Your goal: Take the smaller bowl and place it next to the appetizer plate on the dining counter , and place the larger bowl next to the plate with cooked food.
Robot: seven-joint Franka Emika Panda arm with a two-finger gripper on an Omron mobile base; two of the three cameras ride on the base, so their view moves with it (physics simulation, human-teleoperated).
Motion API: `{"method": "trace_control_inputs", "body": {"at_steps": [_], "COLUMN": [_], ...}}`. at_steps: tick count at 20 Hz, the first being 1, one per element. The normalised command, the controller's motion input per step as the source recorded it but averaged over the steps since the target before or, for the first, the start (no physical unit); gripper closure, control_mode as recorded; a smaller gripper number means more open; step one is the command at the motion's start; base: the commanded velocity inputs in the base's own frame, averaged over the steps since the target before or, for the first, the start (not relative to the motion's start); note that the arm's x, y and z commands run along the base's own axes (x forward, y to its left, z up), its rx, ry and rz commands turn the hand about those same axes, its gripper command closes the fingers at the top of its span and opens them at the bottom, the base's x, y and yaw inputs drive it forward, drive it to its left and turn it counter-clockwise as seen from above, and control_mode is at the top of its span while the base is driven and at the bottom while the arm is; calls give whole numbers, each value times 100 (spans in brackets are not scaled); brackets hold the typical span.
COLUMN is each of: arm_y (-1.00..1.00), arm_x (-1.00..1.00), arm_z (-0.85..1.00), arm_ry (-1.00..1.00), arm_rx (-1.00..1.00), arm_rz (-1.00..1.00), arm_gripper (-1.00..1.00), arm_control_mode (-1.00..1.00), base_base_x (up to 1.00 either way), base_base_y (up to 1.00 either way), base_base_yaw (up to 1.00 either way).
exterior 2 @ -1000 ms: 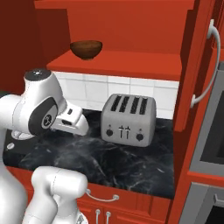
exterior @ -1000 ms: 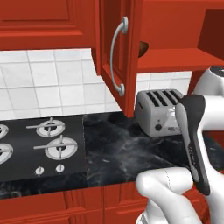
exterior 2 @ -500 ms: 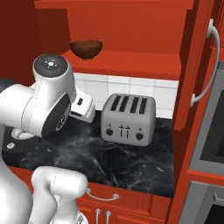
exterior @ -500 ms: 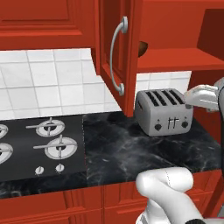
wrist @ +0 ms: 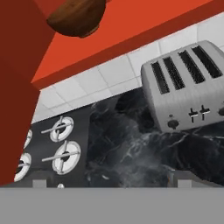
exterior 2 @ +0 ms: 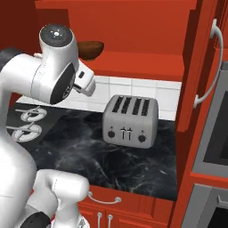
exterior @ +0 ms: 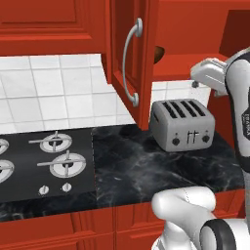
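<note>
The reach for the small bowl is in hand: it sits back from the open cabinet shelf's front edge above the toaster, and the empty gripper, fingers apart, must rise to it.

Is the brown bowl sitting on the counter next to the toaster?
No, the brown bowl sits up on the red cabinet shelf, above the toaster.
</note>
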Motion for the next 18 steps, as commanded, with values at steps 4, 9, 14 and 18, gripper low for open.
{"method": "trace_control_inputs", "body": {"at_steps": [4,9,14,18], "arm_y": [0,0,0,4], "arm_x": [95,78,45,77], "arm_z": [8,7,32,18], "arm_ry": [-6,-11,-16,0], "arm_rx": [15,16,12,0], "arm_rz": [-7,-3,0,0], "arm_gripper": [-100,-100,-100,-100], "arm_control_mode": [-100,-100,-100,-100], "base_base_x": [0,0,0,0], "base_base_y": [0,0,0,0], "base_base_yaw": [0,0,0,0]}}
